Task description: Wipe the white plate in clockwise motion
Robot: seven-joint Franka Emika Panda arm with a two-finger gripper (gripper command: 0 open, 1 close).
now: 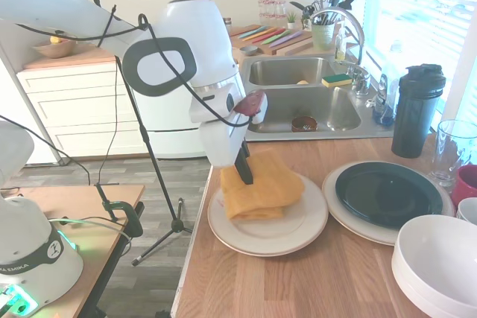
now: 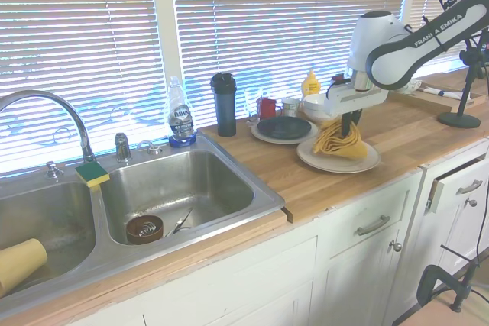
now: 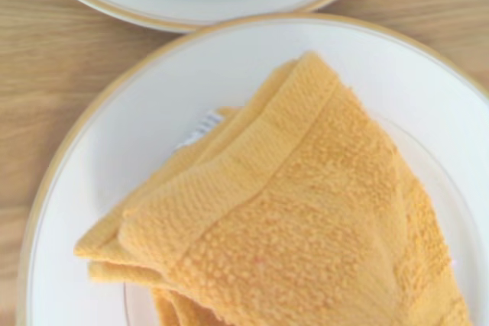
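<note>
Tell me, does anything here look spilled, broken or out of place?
Nothing looks spilled or broken. The only unusual sight is a folded orange towel bunched on the white plate under the gripper. The drawer under the counter also stands slightly open.

Black shaker bottle [image 1: 417,109] stands beside the sink [image 1: 302,100].

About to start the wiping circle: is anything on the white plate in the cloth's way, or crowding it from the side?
Nothing visible blocks it. The white plate holds only the orange cloth, with the hand on it. The plate carrying the black plate sits close alongside, rims nearly touching, but off the wiping surface.
</note>
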